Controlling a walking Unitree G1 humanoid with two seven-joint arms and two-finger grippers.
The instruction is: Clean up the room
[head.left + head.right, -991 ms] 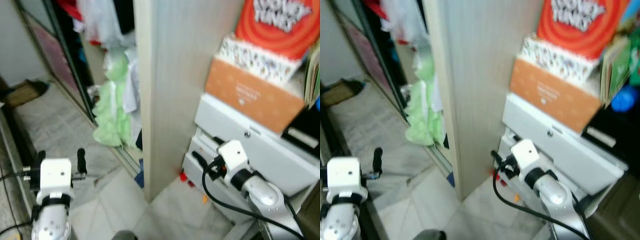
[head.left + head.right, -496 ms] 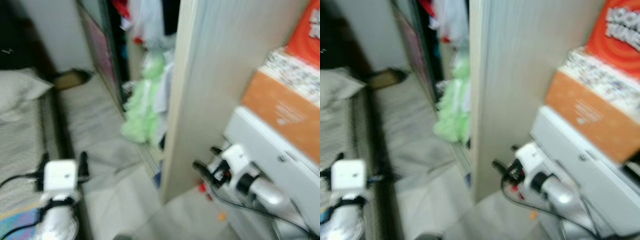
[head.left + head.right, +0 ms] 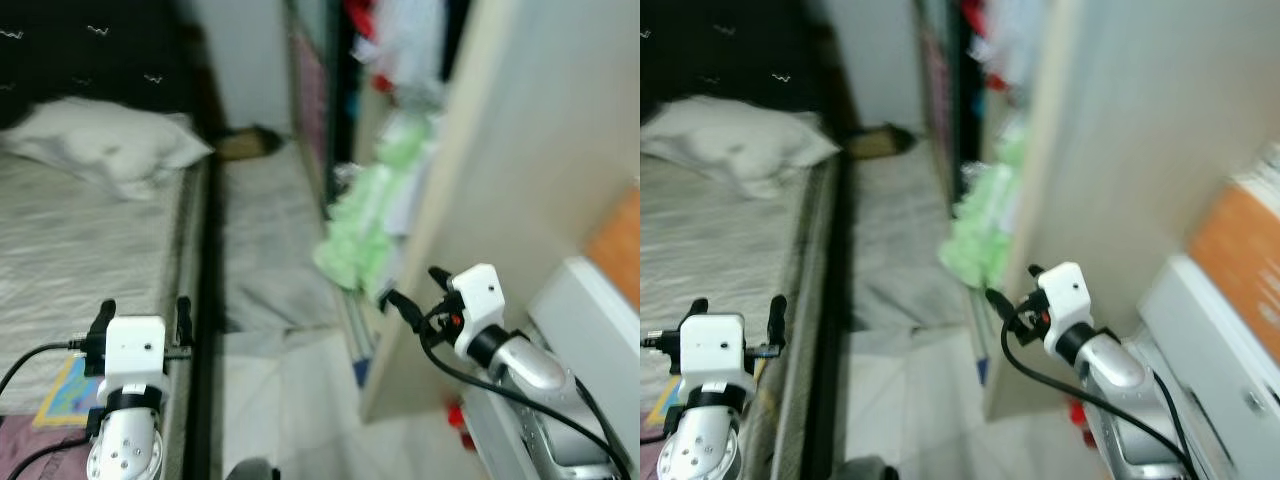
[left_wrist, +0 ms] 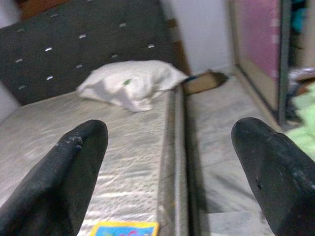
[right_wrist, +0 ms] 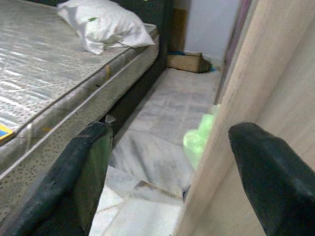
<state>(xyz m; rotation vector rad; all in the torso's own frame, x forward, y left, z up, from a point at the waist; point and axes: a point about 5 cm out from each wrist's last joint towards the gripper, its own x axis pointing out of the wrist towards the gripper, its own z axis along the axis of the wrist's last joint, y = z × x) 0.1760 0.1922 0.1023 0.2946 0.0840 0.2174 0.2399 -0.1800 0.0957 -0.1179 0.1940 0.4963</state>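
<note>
My left gripper, jaws wide and empty, hangs over the bed, nearer its pillow than my right gripper, also wide.

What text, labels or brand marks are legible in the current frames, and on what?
None can be read.
Orange cardboard box: any printing on it is blurred out.
Flat blue-and-yellow item on the grey quilted mattress: colourful print, no legible words.
White casing of the left pincer and right pincer: no markings visible.

White pillow, grey patterned mattress, dark tufted headboard, pale green clothes, light wood wardrobe panel, grey marbled floor.
</note>
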